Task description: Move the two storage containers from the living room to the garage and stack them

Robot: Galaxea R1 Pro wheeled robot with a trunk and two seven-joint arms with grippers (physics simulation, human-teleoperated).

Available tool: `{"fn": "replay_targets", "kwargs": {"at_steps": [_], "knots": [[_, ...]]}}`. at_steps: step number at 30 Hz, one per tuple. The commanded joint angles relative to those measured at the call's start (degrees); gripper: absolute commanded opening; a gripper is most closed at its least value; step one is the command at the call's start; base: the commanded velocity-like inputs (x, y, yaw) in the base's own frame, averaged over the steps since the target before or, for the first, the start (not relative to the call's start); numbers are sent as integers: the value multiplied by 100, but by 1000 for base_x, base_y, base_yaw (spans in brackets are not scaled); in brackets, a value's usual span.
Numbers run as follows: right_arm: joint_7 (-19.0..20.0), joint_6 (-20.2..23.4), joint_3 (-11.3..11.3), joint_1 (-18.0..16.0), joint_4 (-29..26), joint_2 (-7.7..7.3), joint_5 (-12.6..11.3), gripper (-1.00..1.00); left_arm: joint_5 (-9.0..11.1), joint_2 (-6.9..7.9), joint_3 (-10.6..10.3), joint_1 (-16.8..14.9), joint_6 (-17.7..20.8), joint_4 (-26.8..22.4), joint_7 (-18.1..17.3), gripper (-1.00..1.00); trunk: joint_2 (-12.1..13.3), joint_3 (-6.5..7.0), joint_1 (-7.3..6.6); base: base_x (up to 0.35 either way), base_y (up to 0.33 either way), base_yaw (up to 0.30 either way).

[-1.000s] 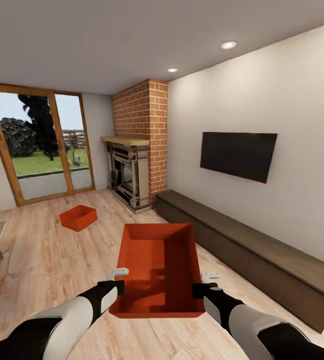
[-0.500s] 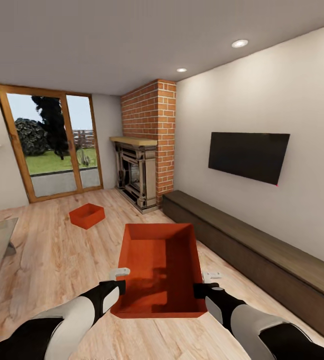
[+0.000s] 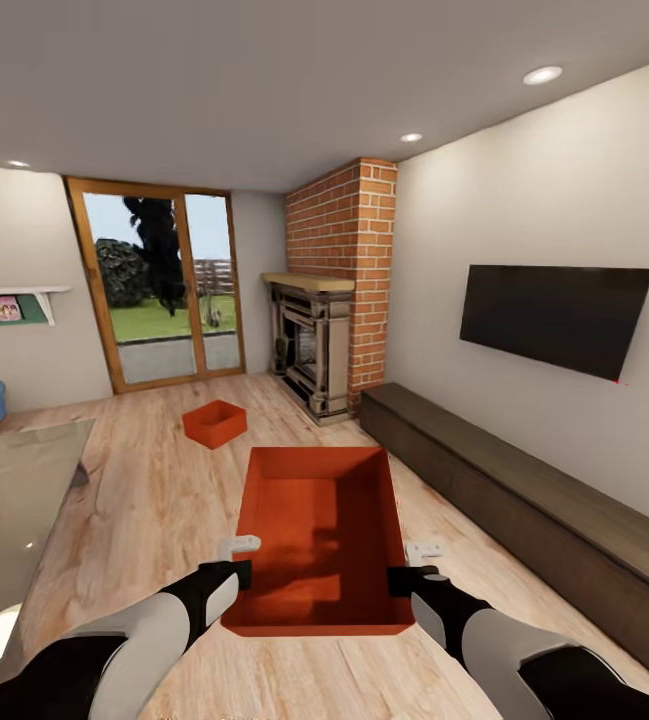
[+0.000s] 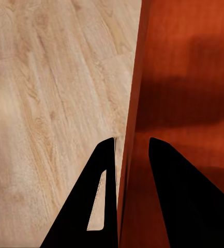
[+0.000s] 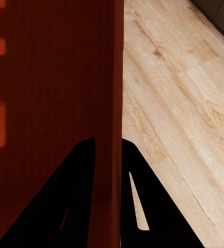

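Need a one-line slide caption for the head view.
Both end effectors, left and right, grip a storage container by opposite walls; the second container sits on the living-room floor.

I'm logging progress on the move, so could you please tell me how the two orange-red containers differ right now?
The near container is held off the wood floor, the left gripper and right gripper each with jaws pinching a side wall; the far container rests on that floor, untouched. The near one sits between the arms; the far one lies ahead near the glass doors. Both are open-topped, lidless and the same colour.
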Motion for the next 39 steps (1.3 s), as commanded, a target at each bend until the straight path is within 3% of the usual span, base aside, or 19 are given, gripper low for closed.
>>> {"fn": "replay_targets", "kwargs": {"at_steps": [1, 39], "knots": [[-203, 4, -108, -2, -11, -5, -36, -100, -7, 92, 89, 1, 32, -12, 338, -100, -4, -2, 2, 0, 0, 266], [-203, -2, -108, -2, -11, -4, -38, -100, -7, 92, 91, 1, 15, -12, 391, -100, -4, -2, 2, 0, 0, 266]]}}
